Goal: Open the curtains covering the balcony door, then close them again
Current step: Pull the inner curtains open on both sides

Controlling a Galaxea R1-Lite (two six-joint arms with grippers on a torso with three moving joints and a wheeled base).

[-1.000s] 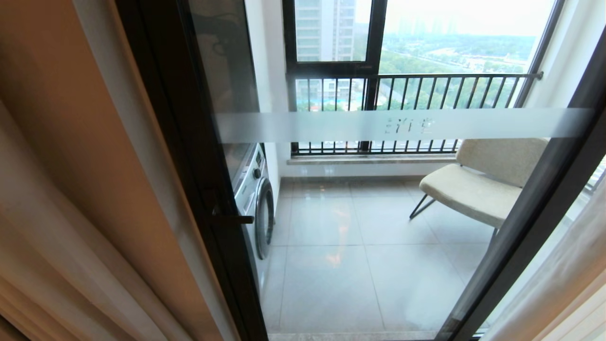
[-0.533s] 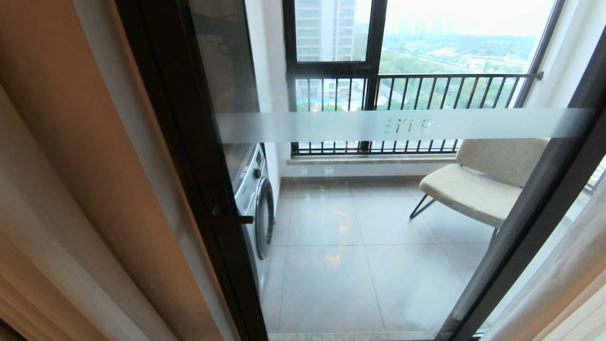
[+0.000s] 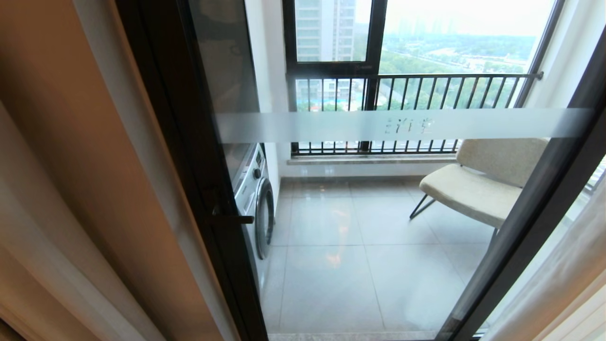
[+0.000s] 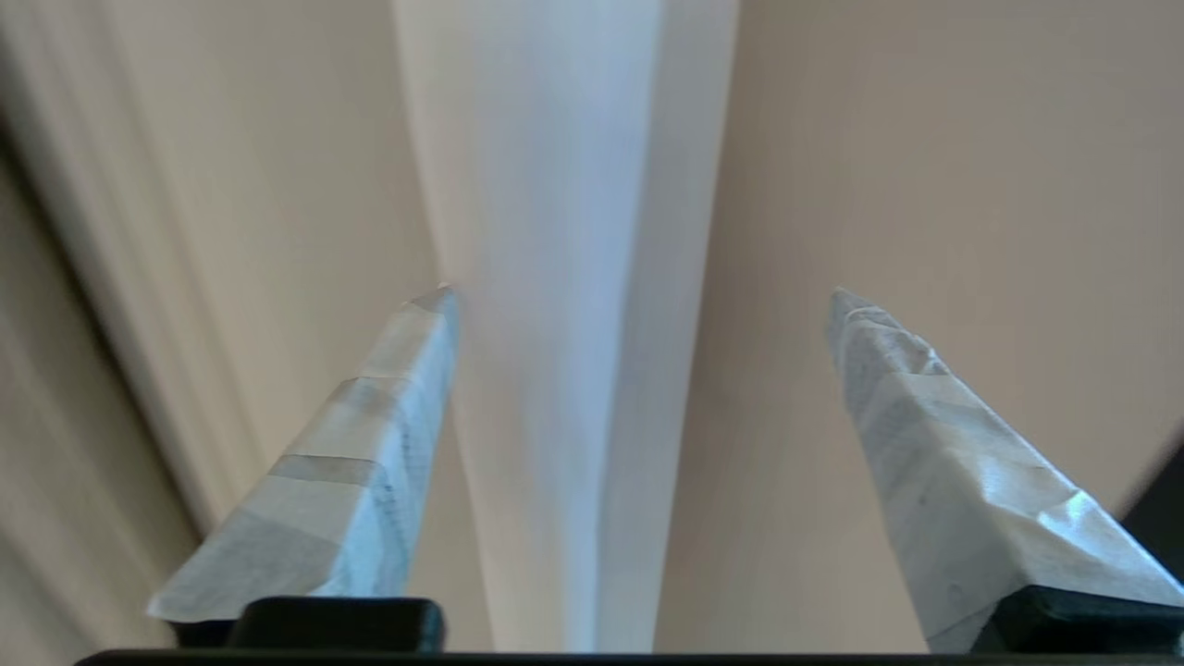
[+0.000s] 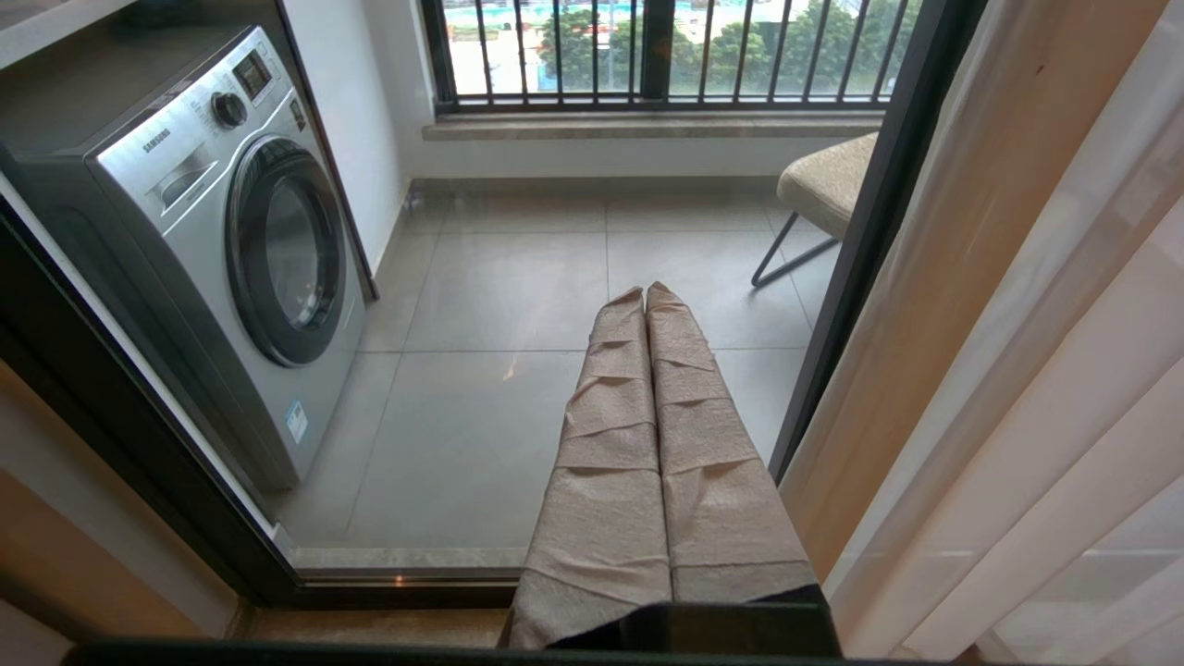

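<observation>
The beige curtains [image 3: 71, 166] hang bunched at the left of the balcony door [image 3: 360, 227], and a second pale panel [image 3: 568, 274] hangs at the right, so the glass with its frosted band [image 3: 378, 125] is uncovered. Neither arm shows in the head view. In the left wrist view my left gripper [image 4: 640, 293] is open, its fingers wide apart with nothing between them. It faces a whitish curtain fold [image 4: 555, 277] amid the beige cloth. My right gripper [image 5: 646, 289] is shut and empty, pointing at the lower door glass beside the right curtains [image 5: 1017, 324].
Behind the glass stand a washing machine [image 5: 231, 231] on the left and a cream chair [image 3: 483, 184] on the right, on a tiled balcony floor. The dark door frame [image 3: 189, 142] carries a small handle [image 3: 232, 219]. A barred window [image 3: 407, 90] lies beyond.
In the head view the left curtain's lower folds have shifted and hang differently. The door and the balcony look the same.
</observation>
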